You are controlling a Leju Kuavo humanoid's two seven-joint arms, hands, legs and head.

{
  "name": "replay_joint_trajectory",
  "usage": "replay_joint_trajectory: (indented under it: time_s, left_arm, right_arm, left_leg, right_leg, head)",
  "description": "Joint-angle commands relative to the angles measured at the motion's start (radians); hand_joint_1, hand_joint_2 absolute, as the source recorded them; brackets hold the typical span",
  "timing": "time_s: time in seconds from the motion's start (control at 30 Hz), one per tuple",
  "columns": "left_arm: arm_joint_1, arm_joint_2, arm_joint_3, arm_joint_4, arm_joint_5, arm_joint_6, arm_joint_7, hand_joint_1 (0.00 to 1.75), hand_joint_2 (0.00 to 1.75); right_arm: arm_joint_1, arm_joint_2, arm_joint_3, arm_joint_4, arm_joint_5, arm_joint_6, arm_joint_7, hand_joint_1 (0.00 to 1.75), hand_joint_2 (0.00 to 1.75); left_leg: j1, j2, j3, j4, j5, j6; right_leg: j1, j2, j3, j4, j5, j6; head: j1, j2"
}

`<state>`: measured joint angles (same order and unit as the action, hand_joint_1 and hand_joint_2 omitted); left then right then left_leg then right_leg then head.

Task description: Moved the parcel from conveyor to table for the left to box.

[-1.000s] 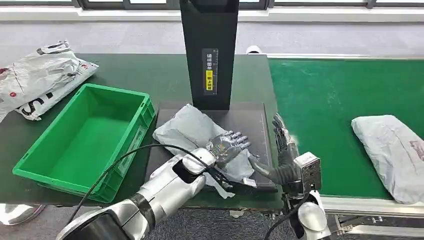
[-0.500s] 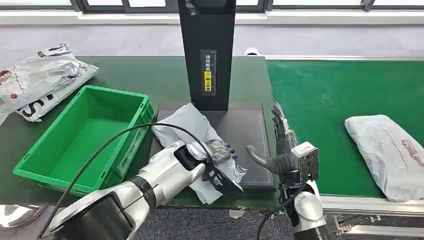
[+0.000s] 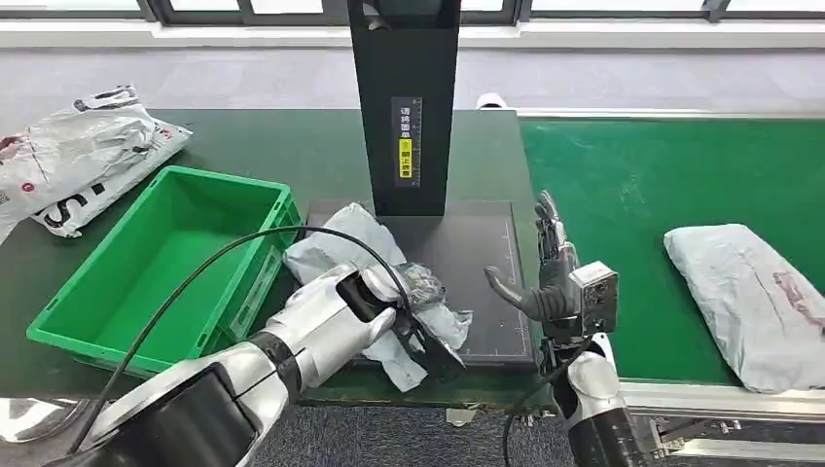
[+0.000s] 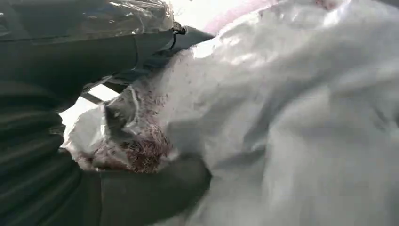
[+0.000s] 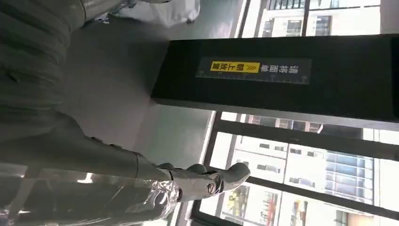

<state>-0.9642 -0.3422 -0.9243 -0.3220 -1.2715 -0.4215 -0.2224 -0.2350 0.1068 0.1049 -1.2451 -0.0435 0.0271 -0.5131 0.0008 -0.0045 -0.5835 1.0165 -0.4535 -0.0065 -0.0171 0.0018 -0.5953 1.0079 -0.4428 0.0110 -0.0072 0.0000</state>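
A crumpled grey parcel (image 3: 331,248) lies on the black pad (image 3: 482,248) in front of the black scanner post (image 3: 404,102). My left hand (image 3: 420,288) grips the parcel's near part, fingers closed into the plastic; the left wrist view has the grey plastic (image 4: 291,117) bunched against the thumb. My right hand (image 3: 547,277) stands upright at the pad's right edge, fingers apart and holding nothing; in the right wrist view its fingers (image 5: 207,181) stretch out free. The green box (image 3: 165,263) stands to the left of the pad, with nothing in it.
A second grey parcel (image 3: 754,297) lies on the green conveyor (image 3: 632,185) at the right. White printed bags (image 3: 78,151) are piled at the table's far left. A black cable (image 3: 214,268) arcs over my left arm beside the box.
My left hand has closed on the parcel and pulled it left, toward the green box, bunching it up. The right hand has risen slightly. The conveyor parcel has drifted left.
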Motion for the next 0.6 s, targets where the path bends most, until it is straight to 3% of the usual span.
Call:
replay_joint_trajectory:
  time_s: [0.03, 0.2, 0.37, 0.6]
  left_arm:
    - [-0.007, 0.03, -0.061, 0.068, -0.015, 0.024, 0.01, 1.75, 1.75]
    - [-0.024, 0.029, -0.043, 0.071, -0.009, 0.072, 0.003, 1.75, 1.75]
    - [-0.067, 0.027, -0.033, 0.072, -0.003, 0.112, -0.034, 1.75, 1.75]
    - [-0.148, 0.026, 0.01, 0.061, 0.052, 0.21, -0.032, 1.75, 1.75]
  right_arm:
    - [-0.066, -0.041, -0.009, 0.143, -0.034, -0.022, -0.012, 0.0, 1.75]
    - [-0.114, -0.109, 0.033, 0.267, -0.093, -0.029, -0.061, 0.0, 1.75]
    - [-0.16, -0.254, 0.146, 0.417, -0.252, -0.025, -0.144, 0.0, 1.75]
    - [0.028, -0.378, 0.19, 0.2, -0.378, -0.102, -0.129, 0.0, 1.75]
  left_leg:
    - [0.001, 0.003, 0.001, -0.003, 0.001, 0.0]
    - [0.001, 0.004, 0.0, -0.003, 0.002, 0.0]
    - [0.001, 0.002, -0.001, -0.002, 0.002, 0.0]
    - [0.001, -0.007, -0.004, 0.002, 0.001, 0.001]
  right_leg:
    - [0.001, 0.003, 0.0, -0.003, 0.003, -0.001]
    - [0.001, 0.003, -0.001, -0.004, 0.004, -0.001]
    - [0.001, 0.001, 0.0, -0.004, 0.004, 0.0]
    - [0.001, -0.006, -0.001, -0.001, 0.0, 0.001]
  head:
    - [0.0, 0.0]
    - [0.0, 0.0]
    - [0.0, 0.0]
    - [0.0, 0.0]
